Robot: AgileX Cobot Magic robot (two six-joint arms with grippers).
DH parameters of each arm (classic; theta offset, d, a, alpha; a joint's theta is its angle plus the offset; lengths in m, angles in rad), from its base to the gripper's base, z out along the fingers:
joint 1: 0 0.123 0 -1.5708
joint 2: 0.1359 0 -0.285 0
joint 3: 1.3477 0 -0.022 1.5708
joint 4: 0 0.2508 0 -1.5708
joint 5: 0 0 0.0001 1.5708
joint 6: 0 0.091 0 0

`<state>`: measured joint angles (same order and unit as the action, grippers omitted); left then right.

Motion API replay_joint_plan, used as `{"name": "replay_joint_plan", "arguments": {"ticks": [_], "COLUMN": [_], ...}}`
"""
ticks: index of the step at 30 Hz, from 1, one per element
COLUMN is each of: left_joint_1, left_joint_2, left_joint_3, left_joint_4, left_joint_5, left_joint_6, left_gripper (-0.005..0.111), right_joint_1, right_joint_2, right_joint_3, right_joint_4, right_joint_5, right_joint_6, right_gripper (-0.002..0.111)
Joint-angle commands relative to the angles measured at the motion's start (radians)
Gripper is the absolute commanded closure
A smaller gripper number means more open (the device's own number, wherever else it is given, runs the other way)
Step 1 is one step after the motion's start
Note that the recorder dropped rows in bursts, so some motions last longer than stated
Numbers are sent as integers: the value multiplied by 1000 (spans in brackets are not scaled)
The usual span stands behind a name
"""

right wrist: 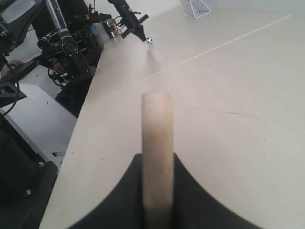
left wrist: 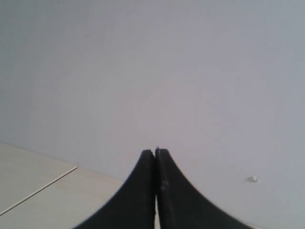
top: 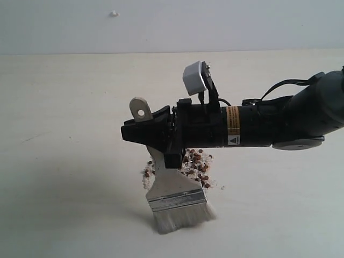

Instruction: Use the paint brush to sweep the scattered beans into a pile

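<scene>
**Onlooker 1:** Where is the left arm in all this?

**Onlooker 2:** Out of the wide shot. Its own camera shows the left gripper with its jaws pressed together on nothing, facing a blank wall.

**Onlooker 1:** And the brush?

**Onlooker 2:** The paint brush stands steeply over the pale table. Its long axis leans from the holed handle at upper left down to the bristles at lower right. The bristles splay as if pressed on the surface. The right gripper, reaching in from the right, is clamped on the wooden handle just below the hole.

**Onlooker 1:** The beans?

**Onlooker 2:** The beans lie mixed with white grains in one loose patch, just behind the ferrule and a little to its right. A few sit at the right-hand fringe.

**Onlooker 1:** So the next move?

**Onlooker 2:** My guess is that, with the bristles on the near side of the patch, a stroke would have to push away, into the patch, the flat of the brush facing it. Only the right arm is placed for that.
</scene>
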<state>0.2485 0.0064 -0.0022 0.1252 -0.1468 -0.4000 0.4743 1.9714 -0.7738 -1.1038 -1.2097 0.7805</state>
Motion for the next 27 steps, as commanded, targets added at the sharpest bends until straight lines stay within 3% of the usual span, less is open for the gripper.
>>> {"name": "replay_joint_plan", "arguments": {"ticks": [1,16,22,27], "left_joint_1": [2,2,2,2], "left_joint_2": [-6,-6,-6,-6], "left_joint_3": [2,2,2,2], "left_joint_4": [-6,-6,-6,-6], "left_joint_5": [-1,-1,-1,-1], "left_joint_6": [4,4,4,4], "left_gripper": [107,107,107,107], "right_joint_1": [-24,-35,-35,-35], "right_joint_2": [11,43,32,-40], "right_joint_3": [37,36,36,36], "right_joint_4": [16,289,279,198], "right_joint_5": [-11,-11,-11,-11], "right_joint_6": [-74,-397,-404,-287], "right_gripper": [108,108,108,108]}}
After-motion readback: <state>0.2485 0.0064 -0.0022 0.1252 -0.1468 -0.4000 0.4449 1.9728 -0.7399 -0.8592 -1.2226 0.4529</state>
